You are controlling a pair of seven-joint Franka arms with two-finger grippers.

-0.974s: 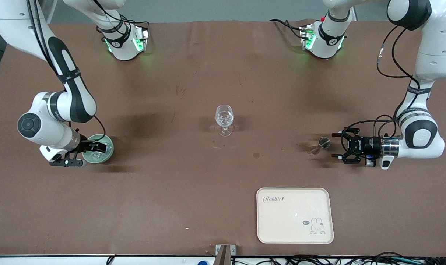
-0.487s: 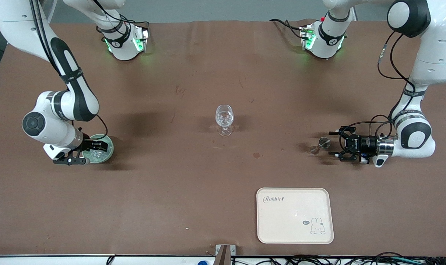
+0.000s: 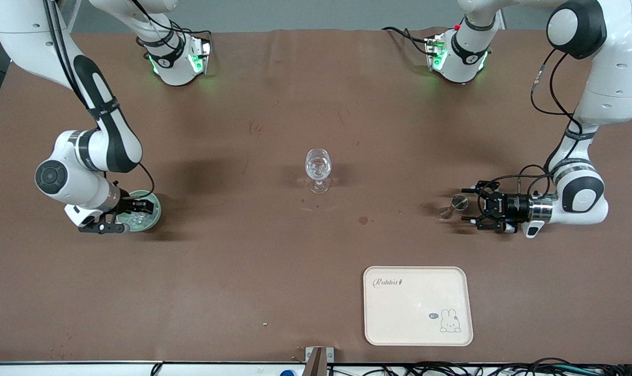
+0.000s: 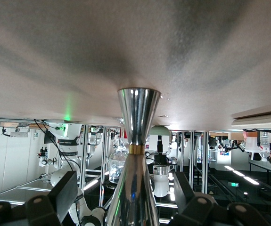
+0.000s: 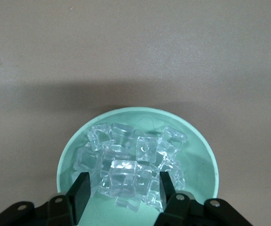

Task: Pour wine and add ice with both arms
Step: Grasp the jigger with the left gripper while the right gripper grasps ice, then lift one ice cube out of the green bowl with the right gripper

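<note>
While the left end effector (image 3: 468, 211) crept closer to the steel jigger (image 3: 453, 205), fingers apart, the right end effector (image 5: 122, 194) dipped into the ice (image 5: 134, 164), fingers narrower but still apart.

A wide table (image 3: 274, 261) covered in brown material fills the scene. A clear stemmed glass (image 3: 317, 169) stands upright near its middle. Toward the right arm's end sits a pale green bowl (image 3: 151, 216) holding a heap of ice (image 5: 133, 165). Toward the left arm's end stands a small shiny metal measuring cup (image 3: 454, 204), shaped like an hourglass. A cream rectangular tray (image 3: 418, 305), printed with a rabbit drawing and the word "Rabbit", lies flat nearer the front camera than the glass. A small dark stain (image 3: 363, 220) marks the brown surface between glass and tray.
</note>
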